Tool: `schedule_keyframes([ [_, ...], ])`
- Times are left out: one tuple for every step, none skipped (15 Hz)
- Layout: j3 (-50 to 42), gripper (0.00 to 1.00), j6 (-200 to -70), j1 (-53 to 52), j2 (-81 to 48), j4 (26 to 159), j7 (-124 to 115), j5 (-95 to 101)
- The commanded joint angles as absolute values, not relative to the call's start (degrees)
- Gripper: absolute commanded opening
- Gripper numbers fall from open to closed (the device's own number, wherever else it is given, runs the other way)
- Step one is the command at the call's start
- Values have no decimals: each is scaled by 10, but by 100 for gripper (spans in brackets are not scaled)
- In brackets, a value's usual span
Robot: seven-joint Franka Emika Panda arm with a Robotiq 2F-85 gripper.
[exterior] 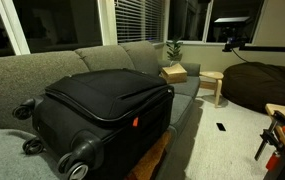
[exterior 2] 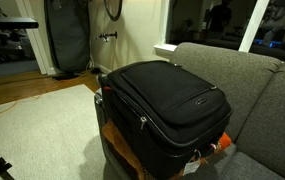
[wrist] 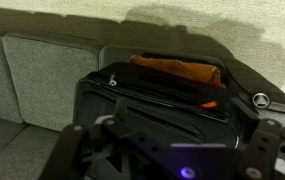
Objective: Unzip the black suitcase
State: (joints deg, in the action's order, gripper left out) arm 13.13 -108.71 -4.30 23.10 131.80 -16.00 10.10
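Note:
The black suitcase (exterior: 102, 105) lies flat on the grey sofa with its grey-hubbed wheels (exterior: 80, 160) toward the camera and a small red tag (exterior: 136, 122) on its side. It also shows in an exterior view (exterior 2: 167, 100), with a zipper pull (exterior 2: 143, 123) hanging at its edge. In the wrist view the suitcase (wrist: 172, 100) lies just beyond my gripper (wrist: 169, 132), whose fingers stand wide apart and hold nothing. A metal pull (wrist: 111, 80) sits at its left corner. The arm is out of both exterior views.
The grey sofa (exterior: 42, 70) runs along the windows. A brown cloth (exterior 2: 122, 155) lies under the suitcase. A cardboard box (exterior: 173, 72), a wooden stool (exterior: 213, 82) and a dark beanbag (exterior: 262, 85) stand beyond. A tall black bag (exterior 2: 70, 40) leans at the wall.

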Motion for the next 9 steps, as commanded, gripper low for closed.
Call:
schedule_keyframes([
  [128,100,-1085,-40,222,1317,-180,115],
  [127,100,-1085,-40,219,1317,-182,117],
  [125,100,-1085,-39,215,1317,-183,118],
  [124,100,-1085,-39,212,1316,-185,119],
  [123,100,-1085,-38,208,1316,-186,120],
  [121,100,-1085,-38,205,1316,-186,120],
  [119,100,-1084,-37,202,1315,-187,121],
  [117,100,-1084,-37,199,1315,-187,122],
  [115,100,-1084,-36,195,1315,-188,123],
])
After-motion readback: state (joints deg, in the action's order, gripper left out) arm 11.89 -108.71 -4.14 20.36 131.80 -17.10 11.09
